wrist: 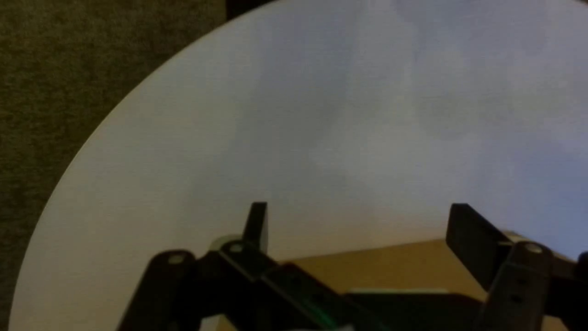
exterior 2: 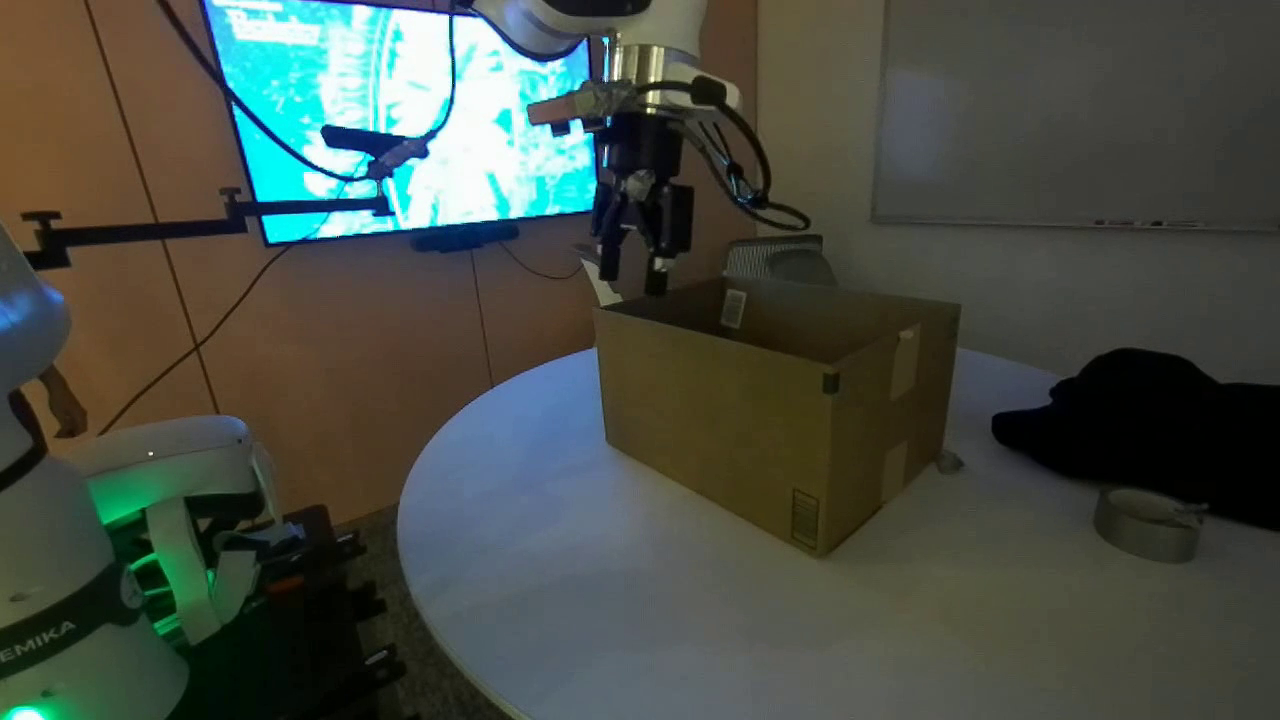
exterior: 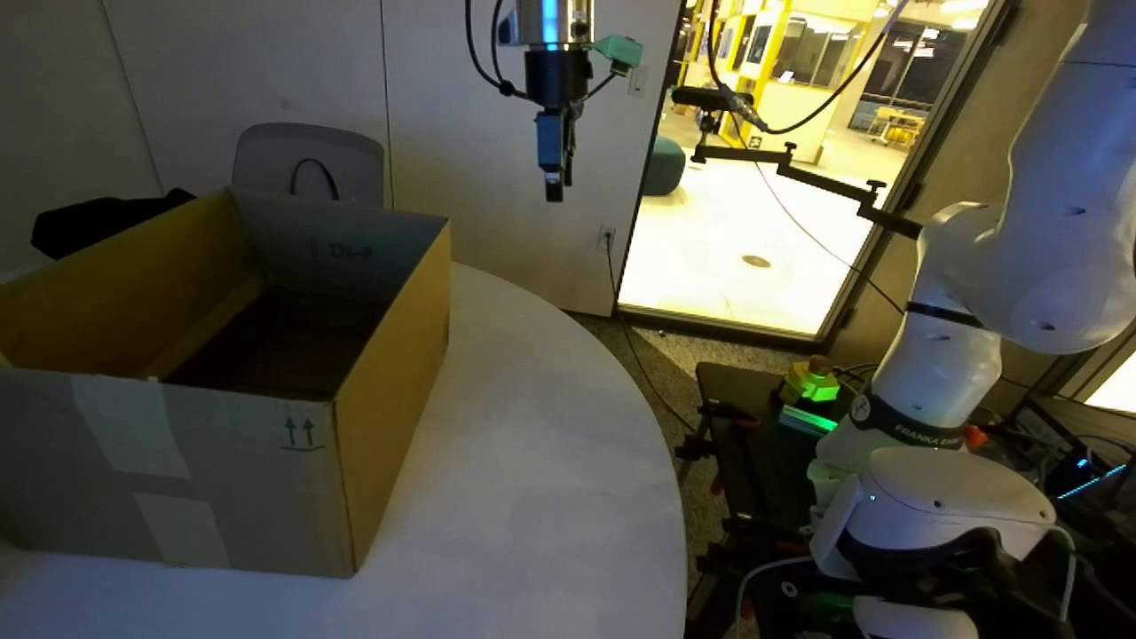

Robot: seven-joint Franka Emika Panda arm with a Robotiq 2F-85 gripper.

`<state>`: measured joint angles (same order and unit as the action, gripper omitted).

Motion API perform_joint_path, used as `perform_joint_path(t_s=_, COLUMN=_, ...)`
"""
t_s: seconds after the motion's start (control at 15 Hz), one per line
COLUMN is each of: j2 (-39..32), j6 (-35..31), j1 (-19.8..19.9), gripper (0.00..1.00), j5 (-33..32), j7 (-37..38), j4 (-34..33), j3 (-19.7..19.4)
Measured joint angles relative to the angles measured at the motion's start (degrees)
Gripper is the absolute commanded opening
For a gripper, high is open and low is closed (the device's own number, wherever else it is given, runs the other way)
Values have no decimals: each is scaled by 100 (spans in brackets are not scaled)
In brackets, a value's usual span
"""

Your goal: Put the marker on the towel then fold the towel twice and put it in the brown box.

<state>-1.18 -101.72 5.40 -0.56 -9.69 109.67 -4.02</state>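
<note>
In an exterior view, the brown box [exterior: 240, 444] stands open on the left of the table [exterior: 541, 479], its floor partly hidden; the gripper [exterior: 557, 193] hangs high past the box's far right corner. In an exterior view, the fingers [exterior 2: 655, 282] are parted near the box's rim. The wrist view shows them wide, holding nothing. Marker and towel show nowhere; probably both lie inside, the last step done, and the next move calls for backing away.

Box [exterior: 253, 461] (1 corner) cropped in an exterior view
</note>
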Motion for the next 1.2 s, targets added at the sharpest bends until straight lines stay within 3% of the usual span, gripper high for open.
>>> perform_joint_path(t_s=0.27, j2=451, j6=363, j1=10, gripper=100, j5=197, j7=-435, j4=776, j3=-105)
perform_joint_path(t_s=0.6, j2=681, j6=28, j1=11, gripper=100, j5=601, j7=-561, j4=1760, j3=-241)
perform_joint_path(t_s=0.93, j2=625, j6=-1882, j1=15, gripper=100, j5=894, j7=-474, j4=2756, j3=-299)
perform_joint_path(t_s=1.2, j2=454, j6=-3370, j1=15, gripper=100, j5=803, j7=-471, j4=3179, j3=-299)
